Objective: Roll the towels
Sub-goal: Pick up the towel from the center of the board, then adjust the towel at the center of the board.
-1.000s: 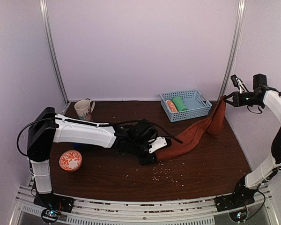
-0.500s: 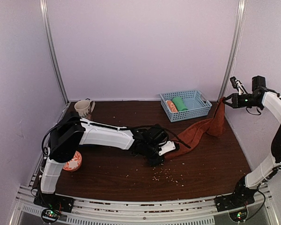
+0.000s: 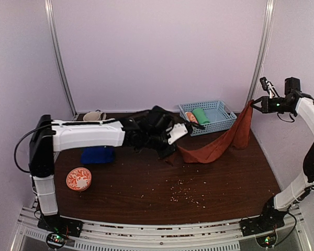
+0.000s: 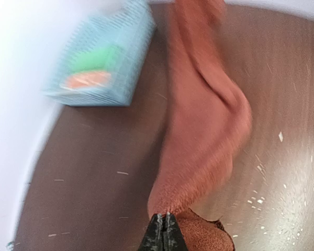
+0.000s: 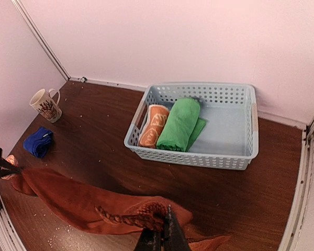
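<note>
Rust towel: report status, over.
Left gripper shut on one end, right gripper on the other. Rust towel slung between, unrolled. Blue towel aside, nothing in the way.

Dark table point(image 3: 225, 180) carries basket point(image 3: 214, 127), mug point(image 3: 94, 115), blue towel point(image 3: 97, 155), orange dish point(image 3: 78, 179)

the rust-brown towel point(image 3: 215, 148) is unrolled, drawn out as a long sagging band. one end is pinched in the left end effector point(image 4: 161, 230), the other, held higher, in the right end effector point(image 5: 165, 232). the royal blue towel point(image 3: 97, 155) lies bunched on the tabletop point(image 3: 146, 193), well apart.
</note>
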